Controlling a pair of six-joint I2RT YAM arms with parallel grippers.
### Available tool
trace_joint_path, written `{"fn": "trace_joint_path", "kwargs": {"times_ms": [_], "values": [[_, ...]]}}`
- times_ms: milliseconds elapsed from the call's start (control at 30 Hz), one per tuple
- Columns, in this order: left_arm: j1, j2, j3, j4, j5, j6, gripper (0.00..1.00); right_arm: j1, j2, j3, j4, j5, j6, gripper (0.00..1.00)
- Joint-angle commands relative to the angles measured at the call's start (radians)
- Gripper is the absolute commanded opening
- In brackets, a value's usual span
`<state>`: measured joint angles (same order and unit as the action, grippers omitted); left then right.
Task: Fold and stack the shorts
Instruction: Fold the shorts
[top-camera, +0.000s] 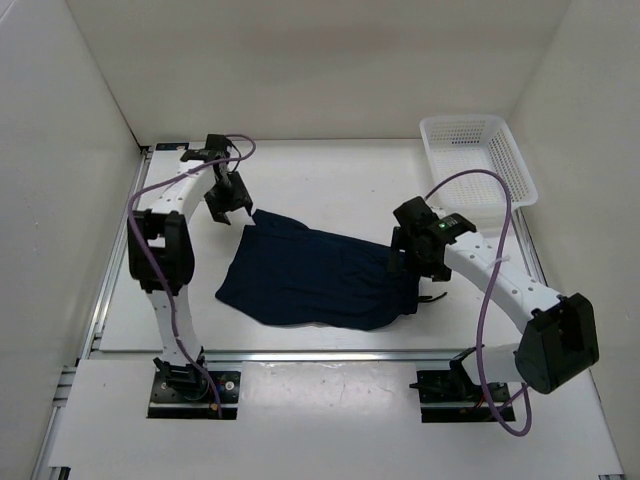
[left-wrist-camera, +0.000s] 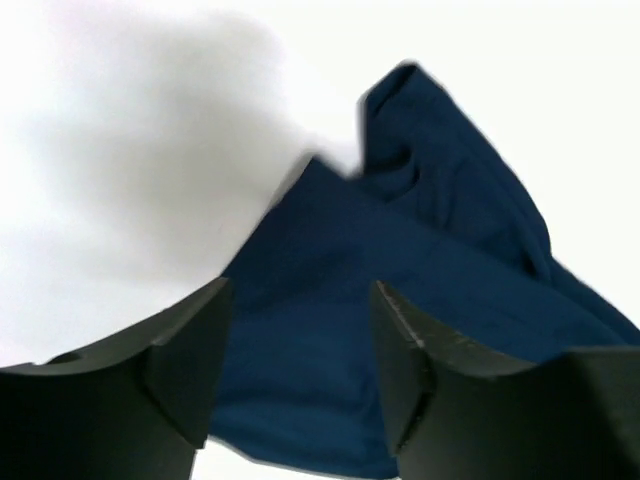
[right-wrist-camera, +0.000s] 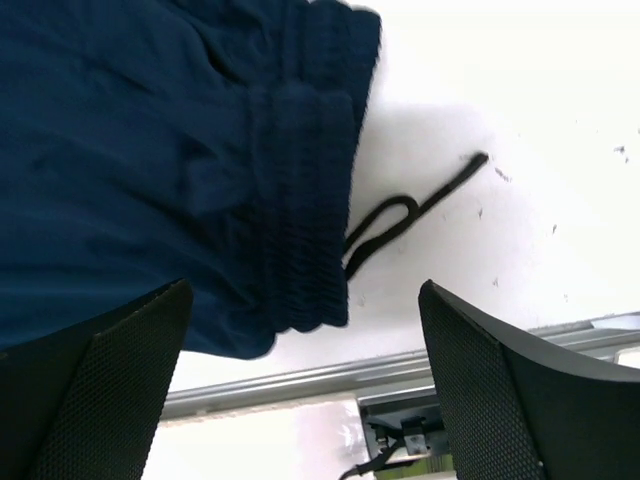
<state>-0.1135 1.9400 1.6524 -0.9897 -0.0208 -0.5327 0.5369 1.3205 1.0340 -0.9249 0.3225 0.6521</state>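
Observation:
The dark navy shorts (top-camera: 315, 277) lie spread and rumpled on the white table between my arms. Their ribbed waistband (right-wrist-camera: 300, 200) is at the right end, with the thin black drawstring (right-wrist-camera: 405, 215) trailing on the table beside it. My left gripper (top-camera: 228, 207) is open and empty, hovering over the shorts' far left corner; in the left wrist view the cloth (left-wrist-camera: 330, 300) lies below the spread fingers (left-wrist-camera: 400, 350). My right gripper (top-camera: 410, 262) is open and empty just above the waistband end, with the waistband corner between its fingers (right-wrist-camera: 480, 380) in the right wrist view.
A white mesh basket (top-camera: 478, 160) stands at the back right corner. White walls enclose the table on the left, back and right. A metal rail (top-camera: 320, 355) runs along the table's near edge, also in the right wrist view (right-wrist-camera: 330, 375).

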Motion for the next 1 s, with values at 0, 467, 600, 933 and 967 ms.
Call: {"fn": "trace_joint_path", "kwargs": {"times_ms": [0,467,600,933,967], "values": [[-0.003,0.129,0.094,-0.046,0.061,0.030,0.69,-0.005,0.032,0.067,0.004,0.038,0.009,0.96],[-0.023,0.264,0.135,-0.036,0.141,0.039,0.10,-0.143,0.253,0.123,0.170,-0.089,-0.065,0.66],[-0.023,0.231,0.135,-0.036,0.121,0.039,0.10,-0.143,0.276,0.089,0.211,-0.135,-0.065,0.42],[-0.023,0.081,0.103,-0.084,0.076,0.039,0.10,-0.143,0.143,0.054,0.184,-0.051,-0.036,0.00],[-0.023,0.067,0.103,-0.084,0.065,0.039,0.10,-0.152,0.132,0.054,0.173,-0.042,-0.035,0.00]]}}
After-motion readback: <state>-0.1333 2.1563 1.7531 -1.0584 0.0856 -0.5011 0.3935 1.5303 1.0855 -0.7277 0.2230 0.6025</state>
